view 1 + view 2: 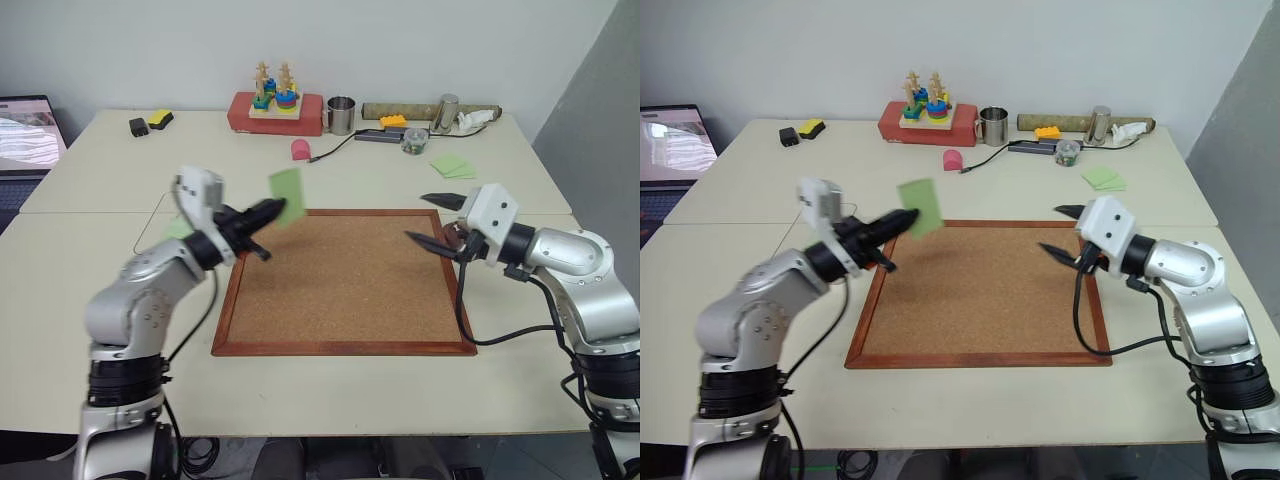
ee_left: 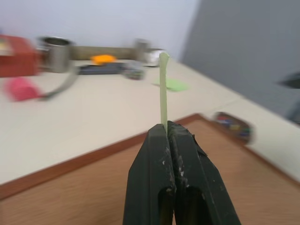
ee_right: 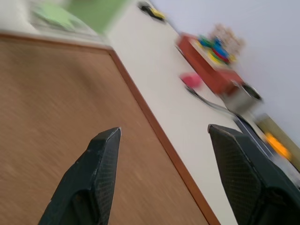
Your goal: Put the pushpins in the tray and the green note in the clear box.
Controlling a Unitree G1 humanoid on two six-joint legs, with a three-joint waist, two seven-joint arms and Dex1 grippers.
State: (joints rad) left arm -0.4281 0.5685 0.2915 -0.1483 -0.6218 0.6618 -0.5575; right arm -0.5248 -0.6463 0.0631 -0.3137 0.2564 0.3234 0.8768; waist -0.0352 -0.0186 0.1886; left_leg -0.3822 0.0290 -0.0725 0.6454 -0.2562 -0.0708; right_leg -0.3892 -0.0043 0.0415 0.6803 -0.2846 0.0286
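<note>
Slippage threatens the green note (image 1: 286,196), pinched only by one edge in the closed left gripper (image 1: 272,209) above the cork board's (image 1: 345,290) far-left corner, while the right gripper (image 1: 432,220) hangs open, empty.

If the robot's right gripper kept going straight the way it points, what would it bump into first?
Probably the left gripper and the green note it pinches. The right gripper, open, points leftward across the cork board, above its surface, toward them. Depth is hard to judge, so it might pass just beside.
</note>
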